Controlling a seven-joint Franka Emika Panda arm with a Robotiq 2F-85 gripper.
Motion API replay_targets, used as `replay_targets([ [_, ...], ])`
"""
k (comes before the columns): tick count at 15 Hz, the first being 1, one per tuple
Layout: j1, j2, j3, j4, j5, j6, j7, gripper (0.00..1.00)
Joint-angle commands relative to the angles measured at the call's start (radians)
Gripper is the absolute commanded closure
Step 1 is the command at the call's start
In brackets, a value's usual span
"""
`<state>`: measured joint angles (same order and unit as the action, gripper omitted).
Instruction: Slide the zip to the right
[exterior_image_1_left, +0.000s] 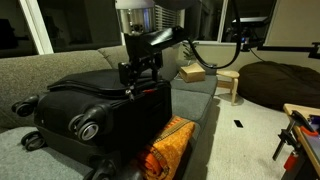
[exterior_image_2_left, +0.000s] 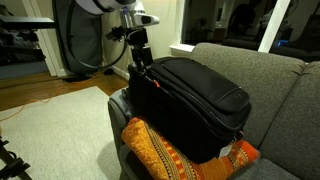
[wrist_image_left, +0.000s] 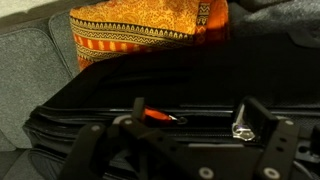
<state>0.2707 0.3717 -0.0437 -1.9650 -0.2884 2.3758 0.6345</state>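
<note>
A large black fabric suitcase (exterior_image_1_left: 100, 105) (exterior_image_2_left: 200, 100) lies on a grey couch. In the wrist view its thin black zipper track runs across the frame, and the zip (wrist_image_left: 177, 119), a small silvery pull with an orange-red tab, lies on it. My gripper (wrist_image_left: 190, 115) is open and straddles the zip. The left fingertip (wrist_image_left: 138, 106) is right beside the tab, and the right fingertip (wrist_image_left: 244, 122) stands right beside the pull. Nothing is gripped. In both exterior views the gripper (exterior_image_1_left: 143, 85) (exterior_image_2_left: 140, 68) hangs at the suitcase's upper edge.
An orange patterned cloth lies folded on the couch, partly under the suitcase. Grey-and-black wheels (exterior_image_1_left: 90, 125) stick out at one end. A cardboard box (exterior_image_1_left: 190, 72) sits on the couch (exterior_image_2_left: 270, 80), a wooden stool (exterior_image_1_left: 230, 85) beyond it.
</note>
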Motion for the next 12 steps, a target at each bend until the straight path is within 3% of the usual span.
replay_targets([
  [1,-0.021,0.003,0.022,0.033,0.035,-0.049,-0.047,0.00],
  [12,-0.024,0.036,0.043,0.032,0.103,-0.003,-0.113,0.00],
])
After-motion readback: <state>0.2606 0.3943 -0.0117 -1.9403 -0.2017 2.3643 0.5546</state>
